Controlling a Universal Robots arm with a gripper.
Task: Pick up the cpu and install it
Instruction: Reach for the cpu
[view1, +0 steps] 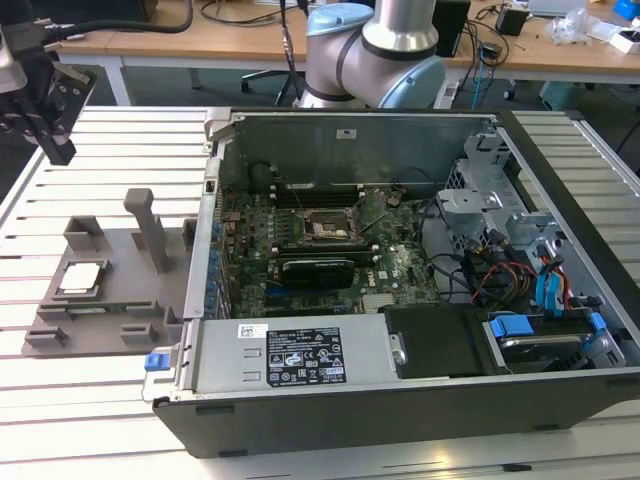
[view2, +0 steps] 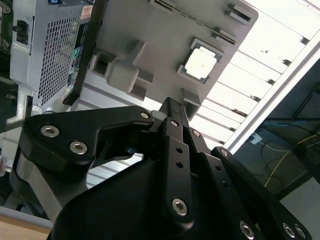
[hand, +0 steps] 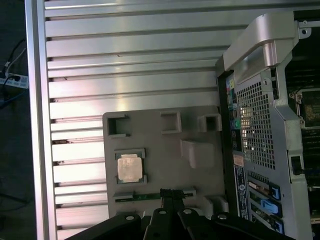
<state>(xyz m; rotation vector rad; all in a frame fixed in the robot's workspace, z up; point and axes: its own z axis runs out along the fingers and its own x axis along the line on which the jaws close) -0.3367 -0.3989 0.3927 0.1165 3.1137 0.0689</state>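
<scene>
cpu (hand: 129, 167) in fixture plate (hand: 157, 162) recess, claw (hand: 167, 192) closed

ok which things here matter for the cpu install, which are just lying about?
Job: small square silvery cpu; grey fixture plate holding it; dark square socket frame; black gripper.
Lying about: long black green-edged card; blue-tabbed drive cage; black cables on wooden desk.
</scene>
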